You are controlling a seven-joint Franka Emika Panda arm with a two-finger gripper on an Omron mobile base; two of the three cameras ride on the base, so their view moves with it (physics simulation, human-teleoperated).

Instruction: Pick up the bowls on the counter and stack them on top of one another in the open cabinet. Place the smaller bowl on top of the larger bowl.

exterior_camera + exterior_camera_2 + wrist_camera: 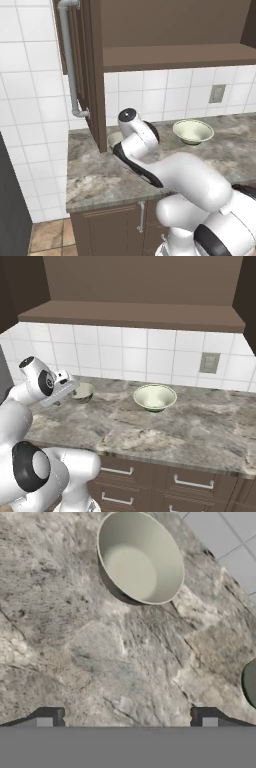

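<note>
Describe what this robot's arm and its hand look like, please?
The arm is glossy white, built of fat rounded segments with dark bands and black round caps at the joints. The gripper ends in two small dark grey, blocky fingertips. No cables show.

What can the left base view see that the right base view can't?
The left base view has the cabinet door with its long grey handle, and the orange floor tiles. The right base view has the gripper near the small bowl, and the drawers under the counter. Both have the big bowl, the small bowl, the stone counter, the cabinet shelf, the wall socket and the white arm.
</note>
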